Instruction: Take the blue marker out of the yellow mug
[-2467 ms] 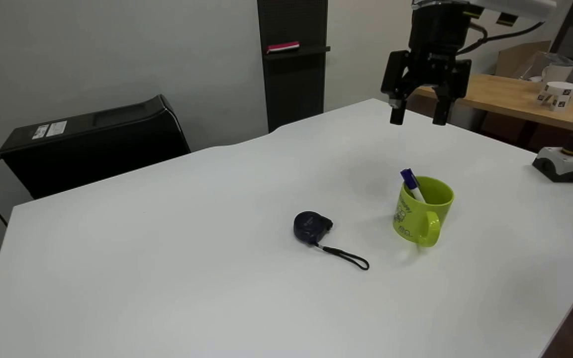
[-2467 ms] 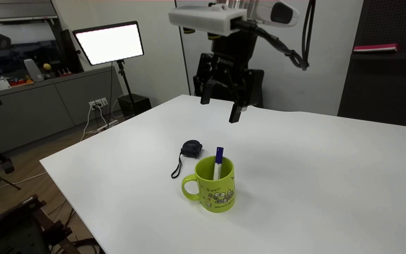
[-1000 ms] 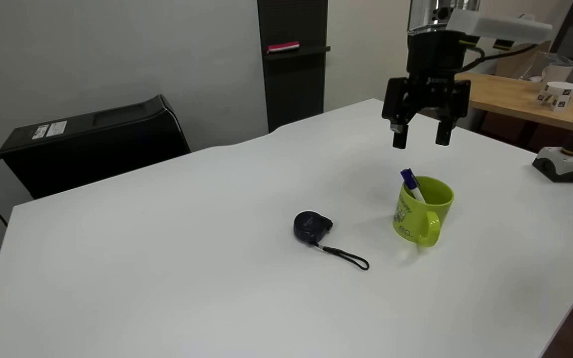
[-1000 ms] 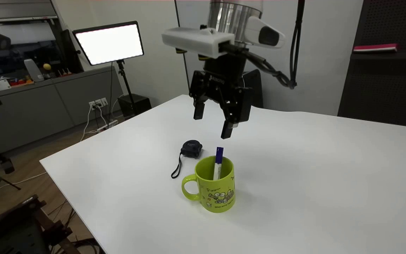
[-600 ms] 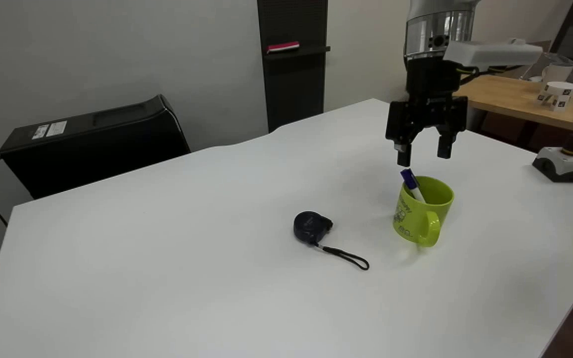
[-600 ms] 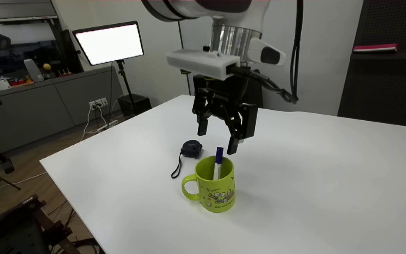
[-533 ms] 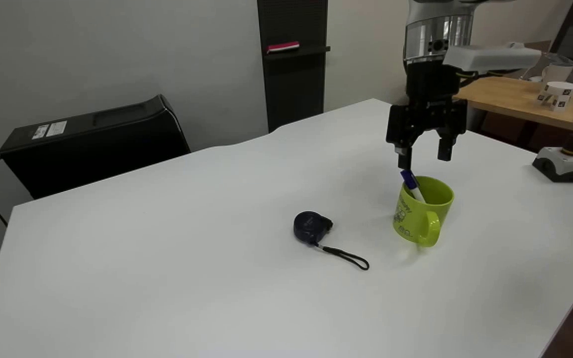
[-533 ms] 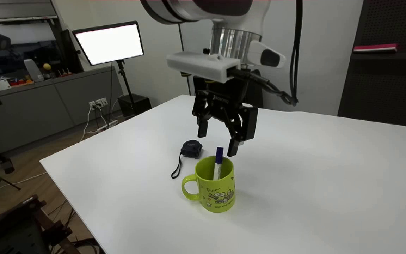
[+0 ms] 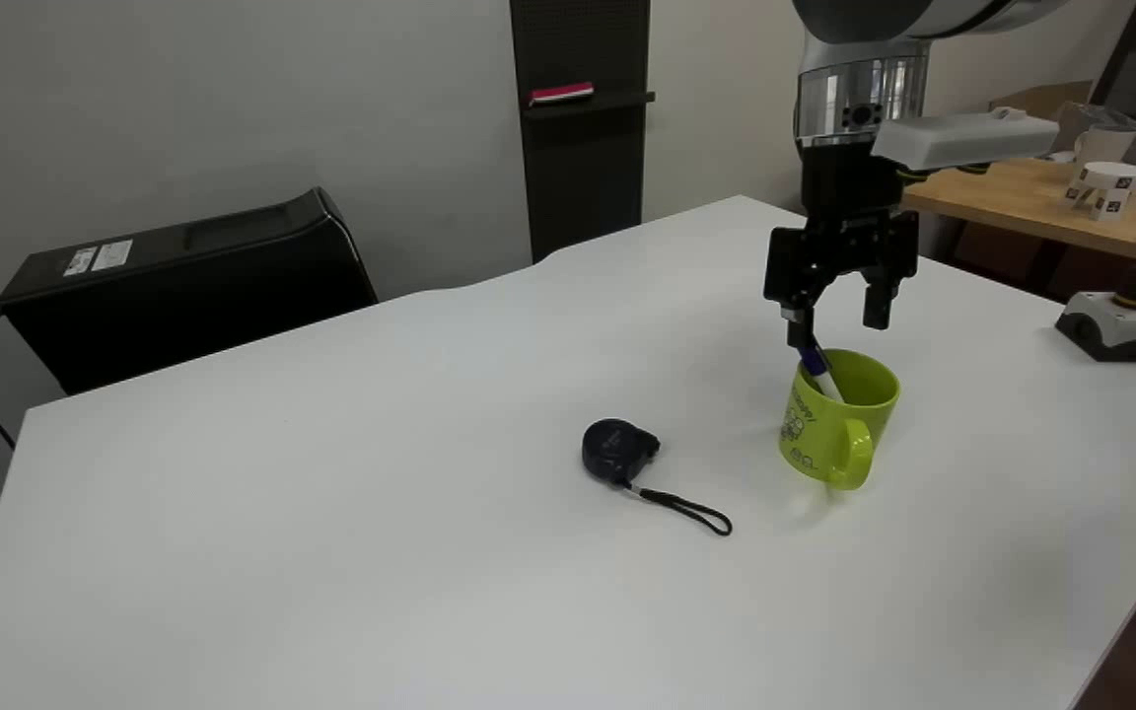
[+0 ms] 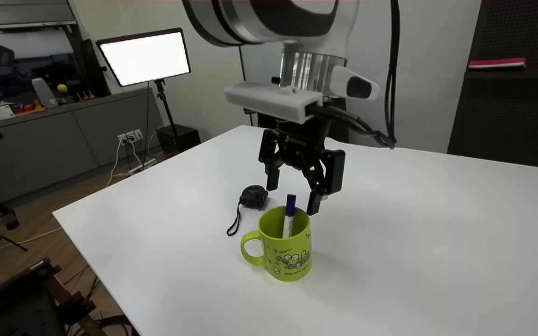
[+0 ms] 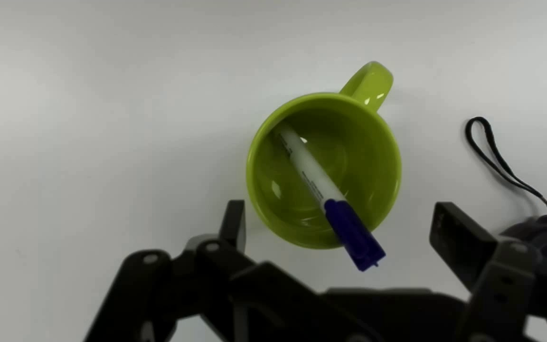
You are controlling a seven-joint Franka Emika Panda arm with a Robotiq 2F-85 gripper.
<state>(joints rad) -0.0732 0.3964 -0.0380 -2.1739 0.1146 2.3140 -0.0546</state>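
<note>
The lime yellow mug point(image 9: 832, 439) stands upright on the white table; it also shows in an exterior view point(image 10: 288, 259) and the wrist view point(image 11: 373, 156). The blue marker point(image 10: 289, 215) leans inside it, blue cap above the rim, pale barrel point(image 11: 318, 180) reaching down to the far inner wall. My gripper point(image 9: 838, 323) is open and empty, pointing down just above the mug's rim; it also shows in an exterior view point(image 10: 293, 193). In the wrist view the marker's cap lies between the spread fingers point(image 11: 342, 216), touching neither. One finger partly covers the cap in an exterior view.
A dark tape measure point(image 9: 617, 452) with a black cord lies beside the mug, under the right finger's side in the wrist view point(image 11: 546, 237). A grey and black button box point(image 9: 1120, 323) sits near the table's edge. A black case point(image 9: 193, 286) stands behind the table.
My open gripper has come down from well above the table to the height of the mug's rim, around the marker's cap. The mug, marker and tape measure have not moved.
</note>
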